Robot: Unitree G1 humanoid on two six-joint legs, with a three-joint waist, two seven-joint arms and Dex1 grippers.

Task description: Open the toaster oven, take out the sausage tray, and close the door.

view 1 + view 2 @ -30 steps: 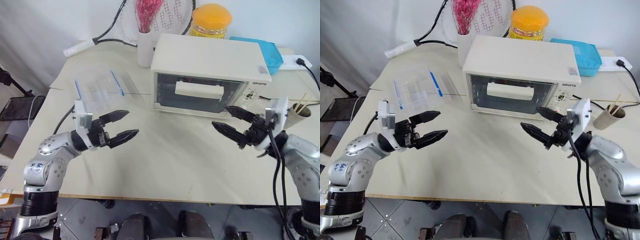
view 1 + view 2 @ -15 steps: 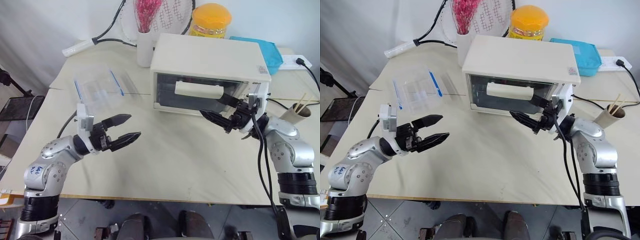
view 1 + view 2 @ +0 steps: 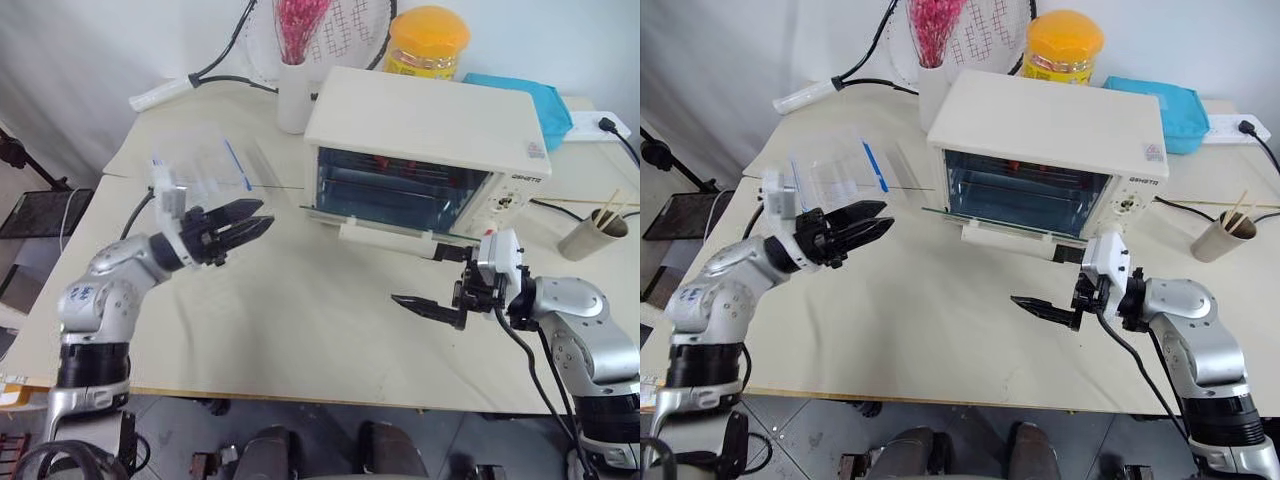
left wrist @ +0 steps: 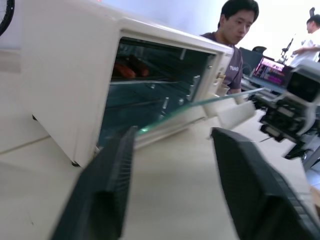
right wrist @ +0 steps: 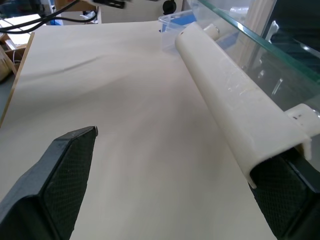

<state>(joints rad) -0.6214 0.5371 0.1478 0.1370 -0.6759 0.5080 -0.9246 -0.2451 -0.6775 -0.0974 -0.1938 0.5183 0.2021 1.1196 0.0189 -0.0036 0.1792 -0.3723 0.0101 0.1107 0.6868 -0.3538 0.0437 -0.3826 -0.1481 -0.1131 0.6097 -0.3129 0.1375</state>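
The cream-white toaster oven [image 3: 430,115] stands at the table's back centre. Its glass door [image 3: 372,222] hangs open, nearly level, with the bar handle [image 3: 388,239] at its front edge. Inside the oven sits the sausage tray [image 4: 142,81], with two red sausages [image 4: 127,68] showing on it. My right gripper [image 3: 415,276] is open wide at the handle's right end. One of its fingers [image 5: 280,200] sits right under that end, and the other lies low over the table. My left gripper [image 3: 266,214] hovers left of the oven, open by a narrow gap and empty.
A clear plastic container with blue stripes [image 3: 200,168] lies behind the left gripper. A white vase [image 3: 292,95], an orange-lidded jar [image 3: 430,40] and a teal box [image 3: 540,100] stand behind the oven. A paper cup [image 3: 588,238] stands at the right. People [image 4: 237,30] show beyond the table.
The door has swung from shut to open as my right gripper came back and down with the handle. My left gripper rose toward the oven and its fingers drew closer together.
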